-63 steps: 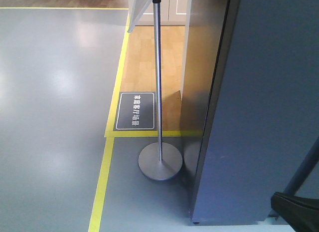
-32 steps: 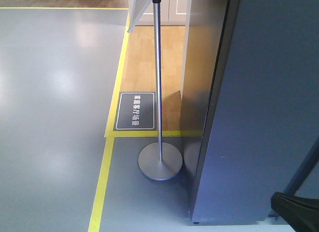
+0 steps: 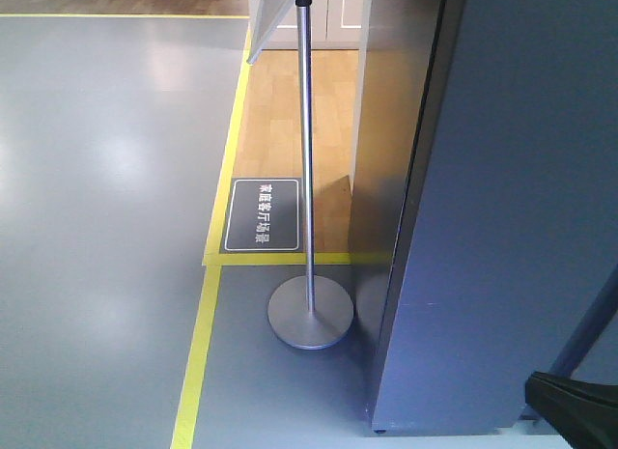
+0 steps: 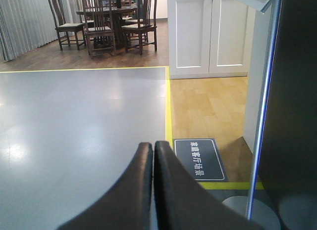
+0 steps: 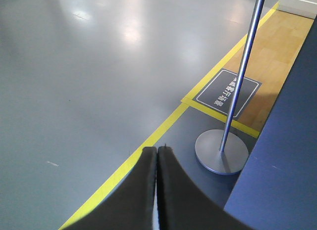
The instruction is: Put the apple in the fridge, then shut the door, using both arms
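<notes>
The apple is out of view in every frame. A tall dark grey face [image 3: 502, 227] fills the right of the front view and appears to be the fridge's outside. I cannot tell the door from the body, and no white inside shows. The same dark face edges the left wrist view [image 4: 297, 91] and the right wrist view [image 5: 282, 180]. My left gripper [image 4: 151, 146] is shut with nothing between its fingers, hanging over grey floor. My right gripper [image 5: 157, 150] is also shut and empty, above the yellow floor line. A black arm part [image 3: 572, 403] shows at the lower right.
A metal sign stand [image 3: 310, 314] with a round base and thin pole stands just left of the grey face. A dark floor plaque [image 3: 262, 215] lies on wood flooring bordered by yellow tape [image 3: 198, 352]. White cupboard doors [image 4: 208, 32] and a table with chairs [image 4: 109, 17] are far back.
</notes>
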`<state>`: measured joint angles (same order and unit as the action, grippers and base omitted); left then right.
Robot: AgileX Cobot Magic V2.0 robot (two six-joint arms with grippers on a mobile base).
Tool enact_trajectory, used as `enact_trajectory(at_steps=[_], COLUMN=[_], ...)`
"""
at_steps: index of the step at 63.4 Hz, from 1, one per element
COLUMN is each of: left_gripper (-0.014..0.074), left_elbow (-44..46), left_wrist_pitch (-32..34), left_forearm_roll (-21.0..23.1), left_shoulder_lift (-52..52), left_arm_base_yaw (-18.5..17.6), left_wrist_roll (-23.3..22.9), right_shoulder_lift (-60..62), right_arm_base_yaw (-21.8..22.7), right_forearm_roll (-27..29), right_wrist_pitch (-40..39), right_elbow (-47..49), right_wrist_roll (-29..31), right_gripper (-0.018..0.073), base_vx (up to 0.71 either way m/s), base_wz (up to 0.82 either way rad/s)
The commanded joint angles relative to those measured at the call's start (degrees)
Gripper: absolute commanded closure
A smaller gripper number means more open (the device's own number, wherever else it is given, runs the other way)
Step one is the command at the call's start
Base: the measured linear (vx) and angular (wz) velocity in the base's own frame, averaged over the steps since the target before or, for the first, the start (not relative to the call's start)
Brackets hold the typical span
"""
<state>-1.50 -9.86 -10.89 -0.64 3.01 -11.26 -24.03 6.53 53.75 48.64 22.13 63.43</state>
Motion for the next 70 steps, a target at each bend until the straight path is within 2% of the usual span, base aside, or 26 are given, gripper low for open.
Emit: enact_trajectory(at_steps=[1, 25, 33, 42, 49, 58, 63, 70], left_gripper=[0.0603, 0.0603, 0.0603, 0.0603, 0.0603, 0.0603, 0.0603, 0.0603], left_elbow=[-1.21, -1.21, -1.21, -1.21, -1.21, -1.21, -1.21, -1.21], left_wrist_pitch=[3.94, 3.94, 3.94, 3.94, 3.94, 3.94, 3.94, 3.94], left_forearm_roll=[0.51, 0.51, 0.51, 0.51, 0.51, 0.51, 0.51, 0.51], left_shoulder_lift=[-0.89, -0.89, -0.89, -0.89, -0.89, -0.89, -0.89, -0.89], left_arm_base_yaw=[0.05, 0.05, 0.05, 0.05, 0.05, 0.05, 0.05, 0.05], left_wrist_roll=[-0.05, -0.05, -0.05, -0.05, -0.05, -0.05, -0.05, -0.05], right_shoulder_lift=[-0.4, -0.4, 1.13, 3.91, 6.75, 12.31, 16.16, 20.79], right_arm_base_yaw=[0.15, 0.09, -3.55, -9.9, -12.89, -13.34, -13.14, -11.67], right_forearm_roll=[2.61, 1.17, -2.63, -11.43, -20.26, -31.87, -38.52, -46.09], right_wrist_pitch=[-1.54, -2.28, -6.99, -15.7, -24.2, -32.22, -34.01, -35.83], right_elbow=[1.37, 1.37, 1.37, 0.6, -4.32, -12.62, -15.89, -19.19], right_wrist_roll=[0.73, 0.73, -1.7, -12.79, -26.58, -46.97, -56.23, -65.84], right_gripper=[0.0566, 0.0566, 0.0566, 0.0566, 0.0566, 0.0564, 0.0563, 0.0563], base_vx=[0.0, 0.0, 0.0, 0.0, 0.0, 0.0, 0.0, 0.0], base_wz=[0.0, 0.0, 0.0, 0.0, 0.0, 0.0, 0.0, 0.0])
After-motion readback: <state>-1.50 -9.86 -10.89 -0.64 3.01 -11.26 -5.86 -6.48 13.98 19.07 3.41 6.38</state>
